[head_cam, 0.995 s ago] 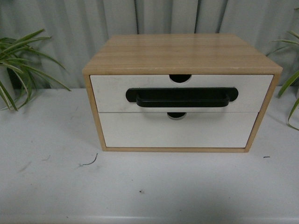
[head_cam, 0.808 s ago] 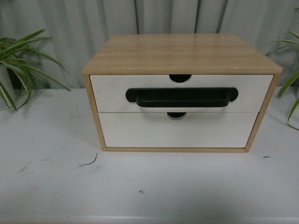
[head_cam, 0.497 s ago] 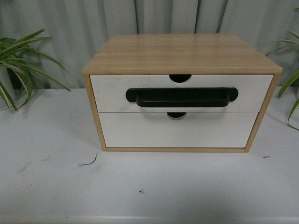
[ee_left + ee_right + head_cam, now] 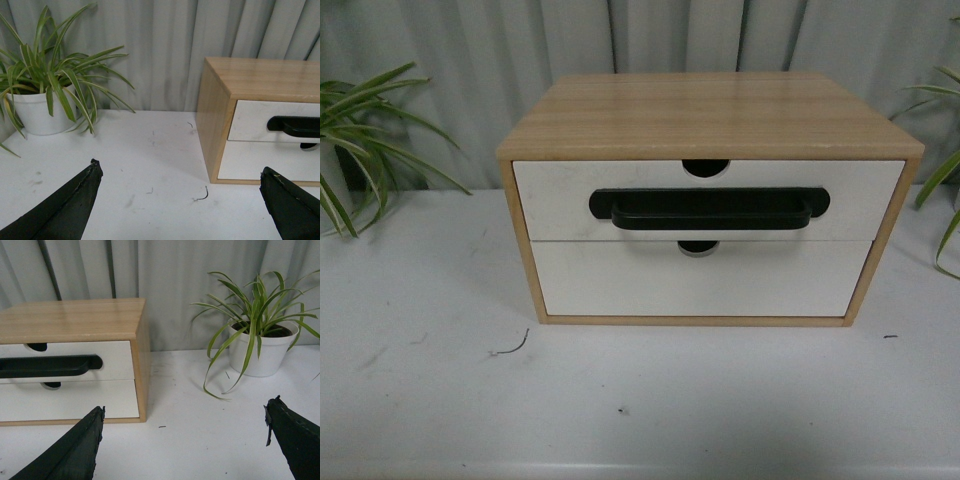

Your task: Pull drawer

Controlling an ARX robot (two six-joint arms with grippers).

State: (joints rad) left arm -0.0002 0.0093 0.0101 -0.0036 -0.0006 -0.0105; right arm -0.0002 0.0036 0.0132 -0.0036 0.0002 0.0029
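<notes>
A light wood cabinet [image 4: 710, 112] stands on the white table. Its upper drawer [image 4: 555, 200] has a white front, a long black bar handle [image 4: 710, 210] and a semicircular notch in its top edge; it sits shut. The same drawer [image 4: 250, 120] shows in the left wrist view and again as the drawer [image 4: 117, 357] in the right wrist view. My left gripper [image 4: 180, 172] hangs open over bare table, off the cabinet's left side. My right gripper [image 4: 185, 412] hangs open off its right side. Neither arm shows in the front view.
Below sits a plain white drawer front [image 4: 700, 280] without a handle. A potted plant [image 4: 45, 95] stands far left by the grey curtain, another potted plant [image 4: 257, 340] far right. A small dark curl of debris [image 4: 510, 347] lies on the white table [image 4: 640, 400].
</notes>
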